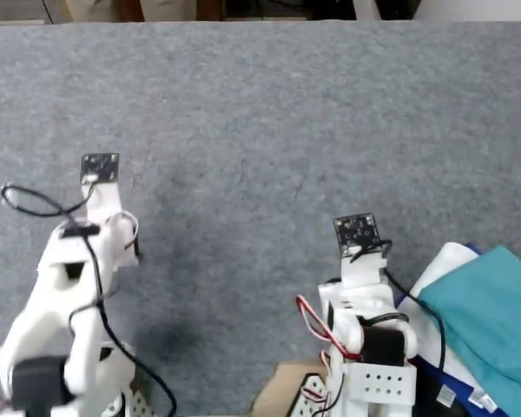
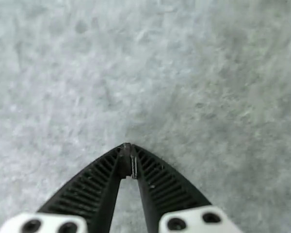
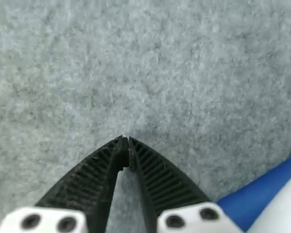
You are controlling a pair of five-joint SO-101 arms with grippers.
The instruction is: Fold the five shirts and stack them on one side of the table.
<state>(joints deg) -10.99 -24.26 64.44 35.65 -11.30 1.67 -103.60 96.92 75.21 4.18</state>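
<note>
1. Left gripper [image 2: 127,149]: jaws pressed together, ribbed inner faces meeting at the tips, nothing pinched. It hangs over the grey felt table [image 2: 145,63].
2. Right gripper [image 3: 124,143]: jaws likewise closed tip to tip, gripping nothing, over the same felt. A blue shirt [image 3: 262,190] edge lies near it, apart from the jaws, with a white shirt [image 3: 287,213] just beyond the blue.
3. High view: left arm [image 1: 69,287] stands at the near left of the table, well apart from any cloth. Right arm [image 1: 365,304] stands near centre-right, its base just beside the pile.
4. Shirt pile [image 1: 482,330]: at the near right side of the table, running off the picture's edge. A teal shirt [image 1: 495,308] lies on top, folded flat. White cloth shows under it towards the right arm, and blue cloth at the rim and under the white.
5. Count: three colours can be told. Whether five shirts are in the pile cannot be told, since the lower layers are covered and the pile is cut off.
6. Judgement on progress: all garments seen lie in that one pile at one side, and neither gripper carries anything. The task looks finished or nearly so. What may be left is checking the count and squaring the pile's uneven edges.
7. Other: a brown cardboard piece [image 1: 278,389] lies at the near table edge, beside the right arm's base.
</note>
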